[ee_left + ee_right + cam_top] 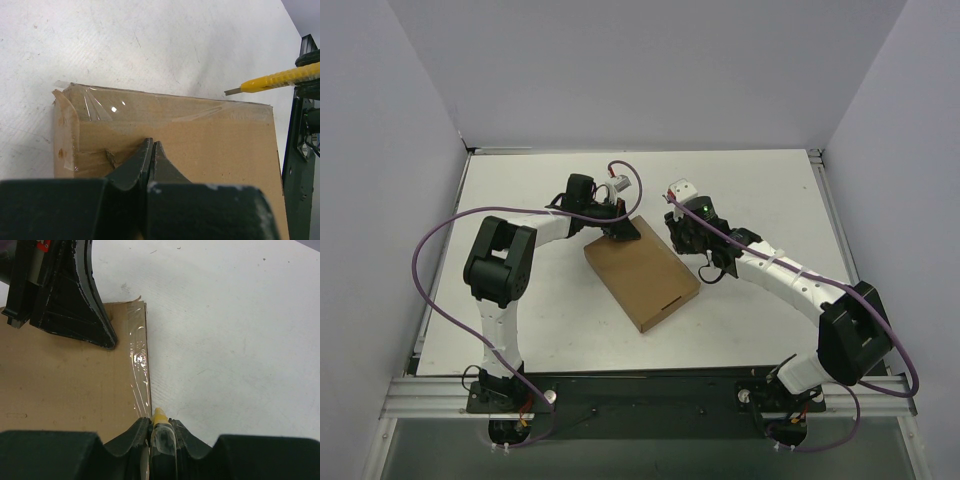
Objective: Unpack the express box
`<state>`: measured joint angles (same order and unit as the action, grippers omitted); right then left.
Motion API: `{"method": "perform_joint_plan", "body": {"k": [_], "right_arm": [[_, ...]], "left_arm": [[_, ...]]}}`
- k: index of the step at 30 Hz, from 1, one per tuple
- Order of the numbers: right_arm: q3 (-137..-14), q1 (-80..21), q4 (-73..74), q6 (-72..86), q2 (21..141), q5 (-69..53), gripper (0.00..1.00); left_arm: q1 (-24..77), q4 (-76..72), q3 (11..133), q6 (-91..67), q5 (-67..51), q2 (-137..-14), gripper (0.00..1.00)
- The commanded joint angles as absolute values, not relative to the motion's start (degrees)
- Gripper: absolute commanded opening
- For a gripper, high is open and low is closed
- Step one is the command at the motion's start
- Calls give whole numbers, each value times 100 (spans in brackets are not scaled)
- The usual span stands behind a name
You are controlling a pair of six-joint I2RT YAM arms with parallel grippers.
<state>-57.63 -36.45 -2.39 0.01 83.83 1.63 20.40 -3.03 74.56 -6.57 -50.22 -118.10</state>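
White tabletop (770,190) w/ pale grey walls (650,70) on 3 sides, alu rail (430,398) at near edge

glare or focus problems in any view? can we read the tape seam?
Left wrist: small specular glints on the clear tape at the far edge of the express box, seam readable, left gripper soft in the foreground. Right wrist: bright glare streak down the tape, right gripper and the yellow knife blurred close-up. Top external: even light, soft shadows, tape too small to see.
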Motion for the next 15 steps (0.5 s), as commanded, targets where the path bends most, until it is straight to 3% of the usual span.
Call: {"method": "perform_joint_plan", "body": {"k": [1, 15], "right_arm": [[-5748, -3639, -360, 141, 8235, 53, 0], [-5739, -3604, -325, 44, 8341, -114, 0]], "left_arm": [[2109, 642, 7198, -316, -4254, -12234, 0], [2109, 642, 7189, -325, -4254, -12234, 0]]}}
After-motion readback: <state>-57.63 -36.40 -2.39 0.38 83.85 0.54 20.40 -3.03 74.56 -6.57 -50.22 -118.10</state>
